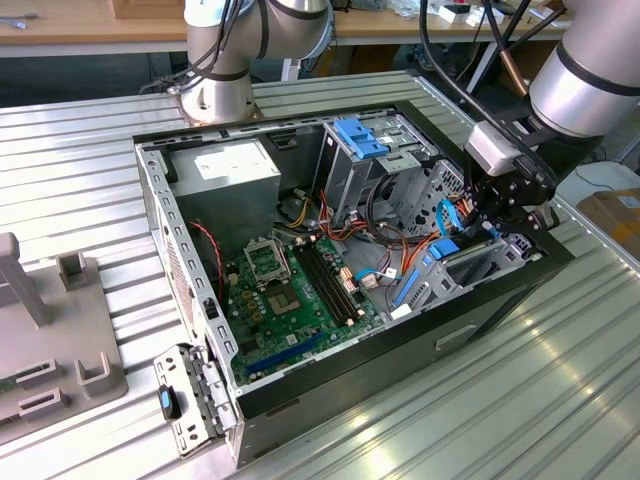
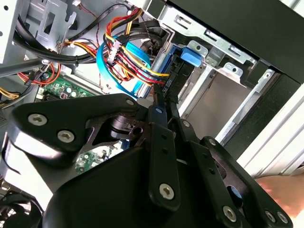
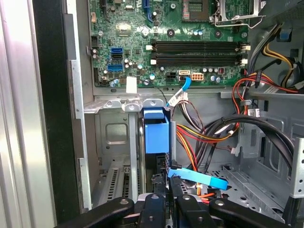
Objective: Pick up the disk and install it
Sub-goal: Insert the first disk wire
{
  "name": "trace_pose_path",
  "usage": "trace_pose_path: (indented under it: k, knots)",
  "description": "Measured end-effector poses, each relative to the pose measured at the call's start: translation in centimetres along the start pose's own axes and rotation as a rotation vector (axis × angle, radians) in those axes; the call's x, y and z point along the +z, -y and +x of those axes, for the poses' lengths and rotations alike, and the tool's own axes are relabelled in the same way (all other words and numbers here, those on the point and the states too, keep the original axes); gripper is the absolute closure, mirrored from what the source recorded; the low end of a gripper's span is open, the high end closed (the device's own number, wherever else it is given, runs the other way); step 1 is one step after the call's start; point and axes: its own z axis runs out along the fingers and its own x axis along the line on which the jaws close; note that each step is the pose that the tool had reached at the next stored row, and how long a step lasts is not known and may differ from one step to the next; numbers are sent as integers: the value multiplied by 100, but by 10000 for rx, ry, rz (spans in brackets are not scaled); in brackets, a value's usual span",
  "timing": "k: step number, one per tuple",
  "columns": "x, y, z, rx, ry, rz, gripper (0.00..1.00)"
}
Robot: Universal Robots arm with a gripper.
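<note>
Gripper (image 1: 497, 222) is lowered into computer case (image 1: 500, 300), beside drive bay, clamped edge-on on disk (image 3: 156, 137). Disk is judged stiff, fairly heavy, shock-sensitive; best held by blue carrier frame edges, away from cables (image 3: 199, 137).

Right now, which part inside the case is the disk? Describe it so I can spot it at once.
Start at the open computer case and go to its corner at the exterior view's right, under the gripper. The disk stands on edge there in a metal bay beside the motherboard. Its bright blue carrier frame, unlike the blue bracket atop the drive cage, sits low.
</note>
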Motion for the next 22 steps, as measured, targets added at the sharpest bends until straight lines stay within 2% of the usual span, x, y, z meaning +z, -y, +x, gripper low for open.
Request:
trace_pose_path:
  k: [22]
  knots:
    - [48,10,3,-114,13,-13,84]
